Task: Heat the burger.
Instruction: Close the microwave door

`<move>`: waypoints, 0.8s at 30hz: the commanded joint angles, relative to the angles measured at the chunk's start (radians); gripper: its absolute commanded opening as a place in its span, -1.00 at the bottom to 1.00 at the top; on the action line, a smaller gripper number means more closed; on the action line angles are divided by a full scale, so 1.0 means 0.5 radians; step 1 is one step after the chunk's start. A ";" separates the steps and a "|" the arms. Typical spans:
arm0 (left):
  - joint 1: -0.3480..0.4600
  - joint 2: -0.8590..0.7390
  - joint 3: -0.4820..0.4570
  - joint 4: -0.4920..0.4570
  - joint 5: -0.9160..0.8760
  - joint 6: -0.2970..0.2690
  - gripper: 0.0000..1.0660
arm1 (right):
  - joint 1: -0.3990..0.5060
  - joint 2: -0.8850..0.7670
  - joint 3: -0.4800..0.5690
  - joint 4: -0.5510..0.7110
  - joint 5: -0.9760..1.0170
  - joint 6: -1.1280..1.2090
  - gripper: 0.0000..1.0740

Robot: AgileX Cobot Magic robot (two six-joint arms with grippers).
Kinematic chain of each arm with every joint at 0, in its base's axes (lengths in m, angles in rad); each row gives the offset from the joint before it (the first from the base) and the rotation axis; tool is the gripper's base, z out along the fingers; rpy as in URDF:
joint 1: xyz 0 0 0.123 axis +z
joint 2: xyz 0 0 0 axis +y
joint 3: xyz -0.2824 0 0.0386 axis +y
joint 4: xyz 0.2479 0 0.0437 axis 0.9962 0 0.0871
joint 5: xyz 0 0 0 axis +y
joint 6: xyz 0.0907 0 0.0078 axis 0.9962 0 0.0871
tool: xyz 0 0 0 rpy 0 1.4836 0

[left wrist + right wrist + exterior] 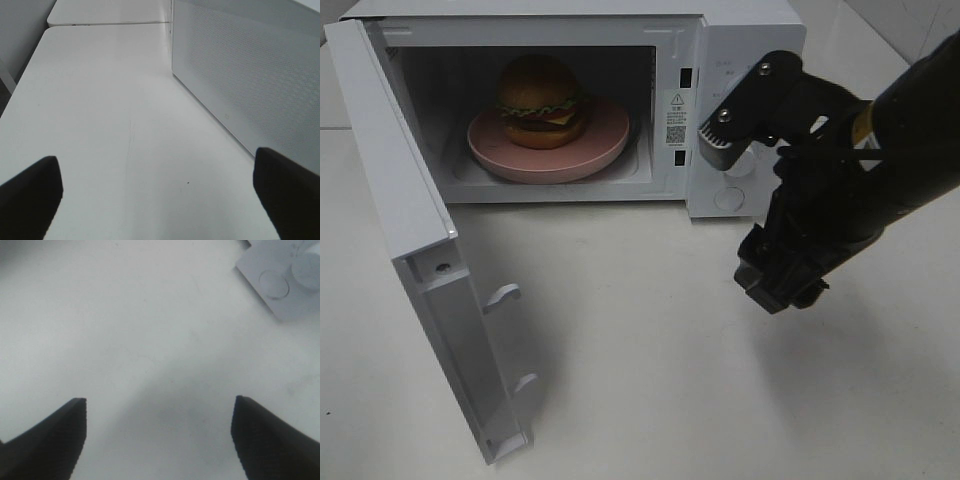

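Observation:
The burger (541,100) sits on a round pink plate (600,150) inside the open white microwave (740,30). The microwave door (415,215) is swung wide to the left. My right gripper (738,215) hovers over the table in front of the microwave's control panel (735,185), open and empty; in the right wrist view the right gripper (159,402) has only bare table between its dark fingers (60,440). My left gripper (155,157) is open and empty over the table, beside a white perforated panel (250,75). The exterior high view does not show it.
The white table (640,350) spreads out in front of the microwave. A round dial (273,284) on the control panel shows in the right wrist view. In the left wrist view a second table surface (105,12) adjoins the far end.

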 commanded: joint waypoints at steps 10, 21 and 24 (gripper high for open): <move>-0.002 -0.038 0.008 -0.004 -0.010 -0.012 0.84 | 0.006 -0.328 0.014 0.204 0.686 0.050 0.42; -0.002 -0.038 0.008 -0.004 -0.010 -0.012 0.84 | 0.006 -0.720 0.054 0.300 0.914 0.050 0.42; -0.002 -0.038 0.008 -0.004 -0.010 -0.012 0.84 | 0.006 -0.854 0.116 0.312 0.916 0.050 0.42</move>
